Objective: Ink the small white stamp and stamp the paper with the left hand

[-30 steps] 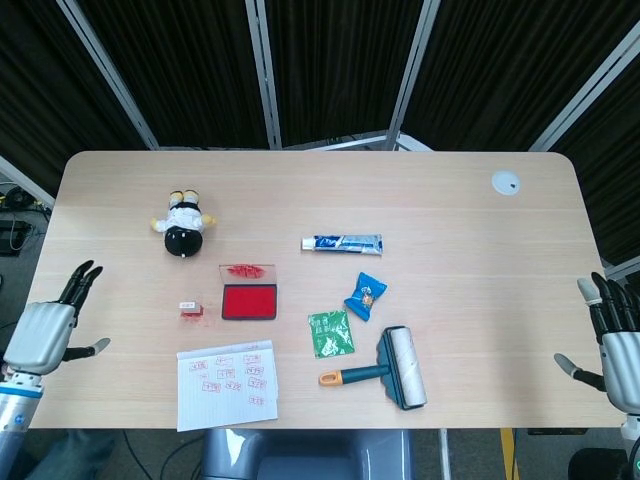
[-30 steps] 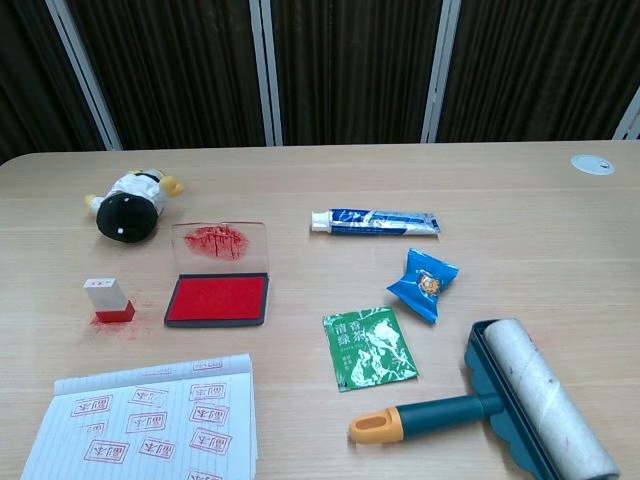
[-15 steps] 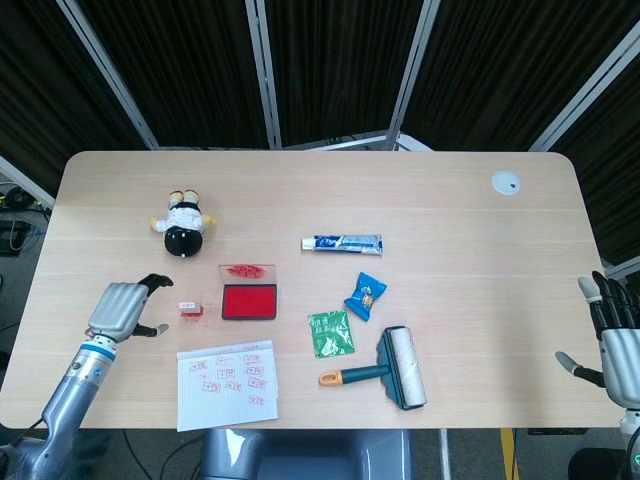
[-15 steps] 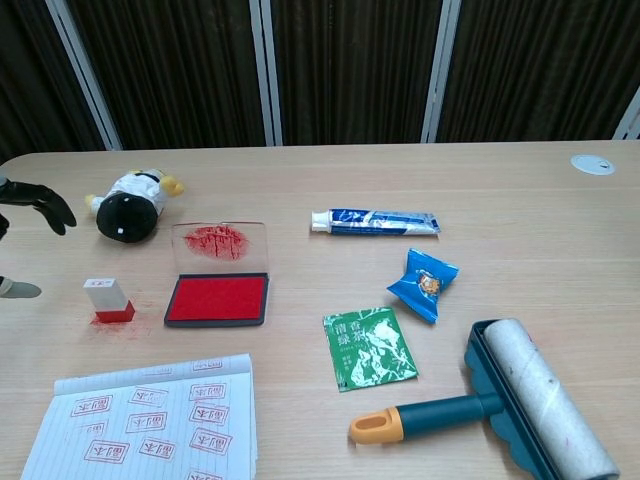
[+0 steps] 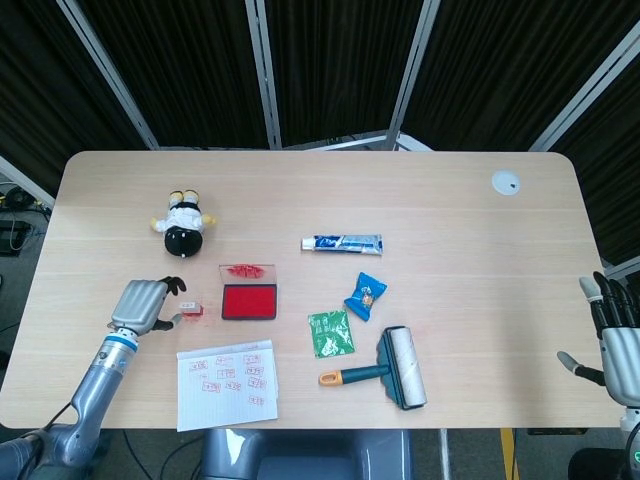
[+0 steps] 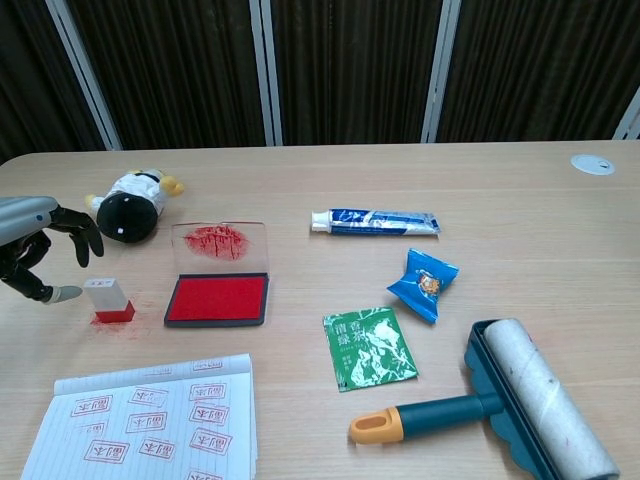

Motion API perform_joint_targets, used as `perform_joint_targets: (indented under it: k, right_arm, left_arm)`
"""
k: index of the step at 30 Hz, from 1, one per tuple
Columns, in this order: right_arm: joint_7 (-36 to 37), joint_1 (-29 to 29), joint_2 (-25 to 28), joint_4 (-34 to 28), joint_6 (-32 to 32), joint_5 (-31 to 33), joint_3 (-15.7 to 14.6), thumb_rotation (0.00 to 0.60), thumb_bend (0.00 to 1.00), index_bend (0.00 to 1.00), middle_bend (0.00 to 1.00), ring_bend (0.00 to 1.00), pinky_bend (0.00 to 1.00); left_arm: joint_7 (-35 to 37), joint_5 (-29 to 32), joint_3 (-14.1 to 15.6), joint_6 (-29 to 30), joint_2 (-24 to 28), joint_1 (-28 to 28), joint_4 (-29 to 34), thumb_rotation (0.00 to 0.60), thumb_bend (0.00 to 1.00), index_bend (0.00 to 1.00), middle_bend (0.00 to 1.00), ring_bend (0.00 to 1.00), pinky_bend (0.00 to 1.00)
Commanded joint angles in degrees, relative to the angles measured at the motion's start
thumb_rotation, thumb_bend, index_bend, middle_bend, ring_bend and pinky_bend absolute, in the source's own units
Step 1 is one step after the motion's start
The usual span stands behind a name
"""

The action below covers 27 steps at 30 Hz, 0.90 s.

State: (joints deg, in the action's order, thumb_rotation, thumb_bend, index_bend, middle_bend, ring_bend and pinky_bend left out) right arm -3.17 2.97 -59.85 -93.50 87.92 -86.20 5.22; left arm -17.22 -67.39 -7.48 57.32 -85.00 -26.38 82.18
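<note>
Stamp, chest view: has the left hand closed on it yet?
No: the left hand sits just left of the stamp, fingers apart and not touching it.

Stamp (image 6: 108, 299) between left hand (image 6: 35, 247) and ink pad (image 6: 218, 299)

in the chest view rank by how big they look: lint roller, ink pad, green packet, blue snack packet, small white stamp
1. lint roller, though it lies nearest the camera, which inflates it
2. ink pad, counting its raised lid
3. green packet
4. blue snack packet
5. small white stamp

The paper (image 6: 150, 425) and lint roller (image 6: 540, 400) run past the chest view's bottom edge.
</note>
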Motion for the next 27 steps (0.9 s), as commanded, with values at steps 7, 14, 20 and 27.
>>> perform_joint_targets:
  k: [7, 14, 20, 27]
  right_arm:
    - [0.14, 0.09, 0.00, 0.10, -0.25, 0.27, 0.03, 0.600, 0.00, 0.00, 0.00, 0.00, 0.00]
    - [0.12, 0.26, -0.13, 0.36, -0.71, 0.77, 0.13, 0.600, 0.00, 0.00, 0.00, 0.00, 0.00]
    - [0.02, 0.43, -0.31, 0.58, -1.08, 1.16, 0.22, 0.600, 0.00, 0.00, 0.00, 0.00, 0.00]
    - [-0.11, 0.50, -0.39, 0.66, -1.24, 1.37, 0.24, 0.600, 0.00, 0.00, 0.00, 0.00, 0.00]
  left_arm:
    - [-0.60, 1.00, 0.22, -0.06, -1.38, -0.81, -1.62, 0.600, 0.24, 0.38, 0.41, 0.77, 0.85]
    - [-0.34, 1.42, 0.40, -0.75, -3.08, -1.71, -3.97, 0.600, 0.25, 0.40, 0.42, 0.77, 0.85]
    - [-0.50, 1.68, 0.48, -0.95, -3.61, -2.32, -4.58, 0.600, 0.25, 0.40, 0.43, 0.77, 0.85]
    - [-0.98, 2.15, 0.64, -1.17, -3.85, -2.70, -4.72, 0.600, 0.25, 0.42, 0.45, 0.77, 0.85]
